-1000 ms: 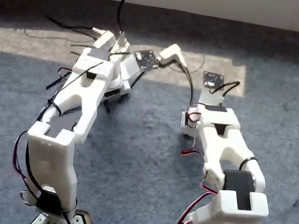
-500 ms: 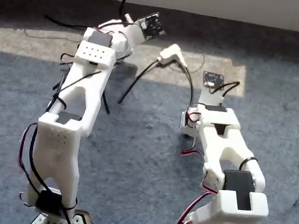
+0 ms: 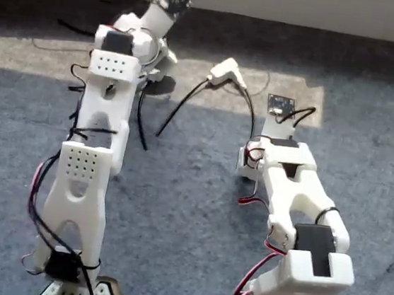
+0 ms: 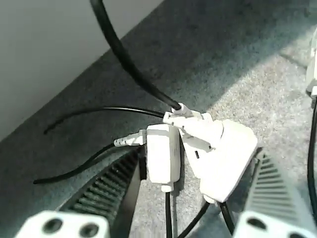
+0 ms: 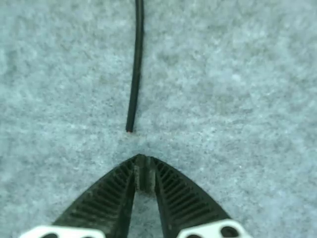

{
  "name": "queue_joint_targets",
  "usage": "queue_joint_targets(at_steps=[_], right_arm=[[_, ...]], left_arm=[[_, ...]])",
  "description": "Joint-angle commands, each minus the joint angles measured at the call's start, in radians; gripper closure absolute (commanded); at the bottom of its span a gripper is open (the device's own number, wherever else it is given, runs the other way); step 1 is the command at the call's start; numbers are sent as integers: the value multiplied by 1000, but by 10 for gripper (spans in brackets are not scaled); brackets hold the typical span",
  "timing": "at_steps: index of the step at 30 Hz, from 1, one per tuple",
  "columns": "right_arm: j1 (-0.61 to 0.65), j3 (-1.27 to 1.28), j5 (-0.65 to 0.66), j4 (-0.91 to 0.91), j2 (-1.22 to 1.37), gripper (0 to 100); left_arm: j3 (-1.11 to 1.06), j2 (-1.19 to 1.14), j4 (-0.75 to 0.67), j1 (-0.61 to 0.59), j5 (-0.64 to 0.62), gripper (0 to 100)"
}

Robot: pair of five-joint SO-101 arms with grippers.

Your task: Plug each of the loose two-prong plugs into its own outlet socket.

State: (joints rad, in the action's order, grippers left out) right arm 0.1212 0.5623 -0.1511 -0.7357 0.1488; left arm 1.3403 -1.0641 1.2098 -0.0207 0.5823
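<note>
High view: left arm (image 3: 100,122) stretched to the far edge of the carpeted bench (image 3: 190,204) by the wall (image 3: 306,0). The right arm (image 3: 294,201) is folded close to its base, and a white plug (image 3: 223,70) with a black cord lies on the carpet between the two wrists.
Left wrist view: left pincer (image 4: 198,156) apart, fingers either side of a small plug (image 4: 161,153) touching a larger plug body (image 4: 225,153) on the carpet. The wall is close behind and black cables (image 4: 124,54) lie around.
Right wrist view: right pincer (image 5: 142,168) together, black cable end (image 5: 130,124) just beyond its tips, grey carpet on every side.
</note>
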Motion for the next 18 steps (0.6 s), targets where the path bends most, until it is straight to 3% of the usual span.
queue_joint_targets(at_steps=[1, 6, 12, 15, 18], right_arm=[[-22, -50, -2, 2, -2, 991], [-22, -48, -2, 2, -2, 991], [-51, -50, -14, 2, -2, 989], [-84, -50, -89, -1, -7, 988], [-102, -51, -109, -4, -7, 956]], left_arm=[[320, 27, 184, -25, -17, 674], [309, 206, 253, -105, -20, 677], [297, 415, 594, -137, -41, 681], [214, 521, 585, -202, -161, 696], [47, 621, 586, -239, -166, 698]])
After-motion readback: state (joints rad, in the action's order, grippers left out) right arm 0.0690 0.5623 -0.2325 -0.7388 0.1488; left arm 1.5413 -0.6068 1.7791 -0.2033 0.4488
